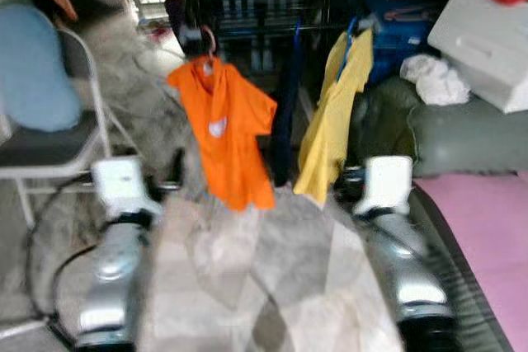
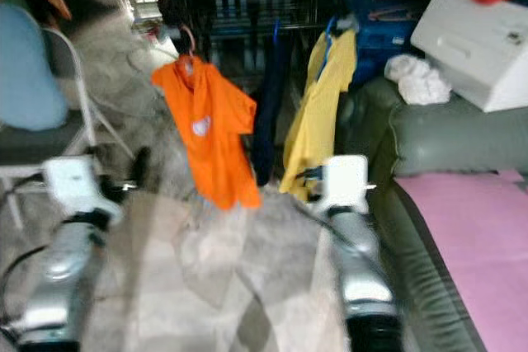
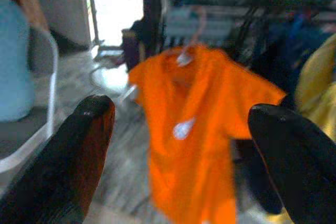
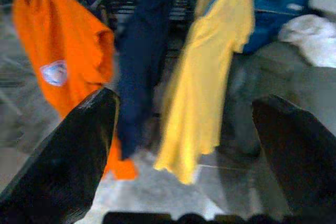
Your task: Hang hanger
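Observation:
An orange shirt [image 1: 227, 133] hangs on a pink hanger [image 1: 209, 41] from the black drying rack [image 1: 256, 6]. Beside it on the same rack hang a navy garment [image 1: 286, 113] and a yellow shirt [image 1: 334, 113] on a blue hanger [image 1: 353, 26]. My left gripper [image 3: 181, 108] is open and empty, held low in front of the orange shirt and apart from it. My right gripper [image 4: 186, 100] is open and empty too, facing the navy garment [image 4: 139, 61] and the yellow shirt [image 4: 210, 72]. The views are blurred.
A folding chair [image 1: 58, 146] with a blue cushion [image 1: 33, 68] stands at the left. At the right are a green sofa [image 1: 462, 133] with a pink mat [image 1: 487, 228], a white box [image 1: 487, 35] and a white cloth [image 1: 437, 80]. A patterned rug [image 1: 256, 278] lies underfoot.

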### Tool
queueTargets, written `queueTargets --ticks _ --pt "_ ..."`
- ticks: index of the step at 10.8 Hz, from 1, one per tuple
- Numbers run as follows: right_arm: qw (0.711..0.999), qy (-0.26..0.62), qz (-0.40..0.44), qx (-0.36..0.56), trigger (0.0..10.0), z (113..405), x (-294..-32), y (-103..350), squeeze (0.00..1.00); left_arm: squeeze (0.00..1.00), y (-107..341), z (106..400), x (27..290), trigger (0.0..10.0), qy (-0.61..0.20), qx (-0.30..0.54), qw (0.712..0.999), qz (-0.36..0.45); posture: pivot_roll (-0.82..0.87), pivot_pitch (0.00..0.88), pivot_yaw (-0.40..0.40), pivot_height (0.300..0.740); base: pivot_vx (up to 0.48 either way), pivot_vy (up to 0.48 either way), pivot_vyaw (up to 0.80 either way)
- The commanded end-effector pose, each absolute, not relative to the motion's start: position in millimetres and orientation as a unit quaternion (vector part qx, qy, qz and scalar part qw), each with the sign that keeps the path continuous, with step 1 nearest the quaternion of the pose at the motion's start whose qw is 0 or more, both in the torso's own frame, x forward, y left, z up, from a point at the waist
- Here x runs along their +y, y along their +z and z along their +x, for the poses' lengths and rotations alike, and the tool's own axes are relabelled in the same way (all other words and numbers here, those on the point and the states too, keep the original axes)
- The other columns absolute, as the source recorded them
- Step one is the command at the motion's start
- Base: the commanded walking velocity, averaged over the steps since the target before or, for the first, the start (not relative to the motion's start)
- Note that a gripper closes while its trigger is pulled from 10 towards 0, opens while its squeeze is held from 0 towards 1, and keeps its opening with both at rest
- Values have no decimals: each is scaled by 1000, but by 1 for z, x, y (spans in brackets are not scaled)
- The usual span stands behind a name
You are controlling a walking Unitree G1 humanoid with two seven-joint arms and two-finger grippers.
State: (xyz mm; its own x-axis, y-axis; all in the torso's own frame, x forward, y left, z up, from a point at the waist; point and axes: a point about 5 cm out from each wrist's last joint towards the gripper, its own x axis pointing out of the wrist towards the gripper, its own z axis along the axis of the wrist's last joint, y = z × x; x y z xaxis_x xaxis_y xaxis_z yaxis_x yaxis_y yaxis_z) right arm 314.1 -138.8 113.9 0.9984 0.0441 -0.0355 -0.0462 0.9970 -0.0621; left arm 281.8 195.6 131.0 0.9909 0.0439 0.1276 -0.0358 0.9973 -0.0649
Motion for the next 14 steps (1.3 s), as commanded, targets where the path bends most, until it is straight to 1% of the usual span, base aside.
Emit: queueTargets --ticks 1,3,5,7,10,13,14 --pt "999 15 -33 16 10000 316 -147 116 0 0 132 283 191 10000 15 -66 997 -31 -40 62 39 740 379 292 0" --pt "999 18 -34 14 10000 317 -147 117 0 0 131 281 191 10000 14 -65 997 -27 -38 59 39 740 349 330 0" --pt "999 24 -34 15 10000 318 -146 116 0 0 128 278 198 10000 28 -62 997 -29 -30 48 37 740 321 356 0" --pt "999 24 -32 17 10000 320 -145 113 0 0 123 278 200 10000 24 -53 998 -23 -26 0 52 740 287 386 0" --pt "999 2 -39 13 10000 326 -149 116 0 0 119 276 190 10000 -14 -46 999 -7 -21 0 71 740 288 385 0" --pt "999 -13 -41 18 10000 331 -147 113 0 0 119 269 185 10000 -24 -42 999 -6 -1 0 84 740 331 348 0" --pt "999 -16 -33 20 10000 330 -144 111 0 0 115 265 185 10000 -20 -31 999 -2 11 0 89 740 0 0 0"
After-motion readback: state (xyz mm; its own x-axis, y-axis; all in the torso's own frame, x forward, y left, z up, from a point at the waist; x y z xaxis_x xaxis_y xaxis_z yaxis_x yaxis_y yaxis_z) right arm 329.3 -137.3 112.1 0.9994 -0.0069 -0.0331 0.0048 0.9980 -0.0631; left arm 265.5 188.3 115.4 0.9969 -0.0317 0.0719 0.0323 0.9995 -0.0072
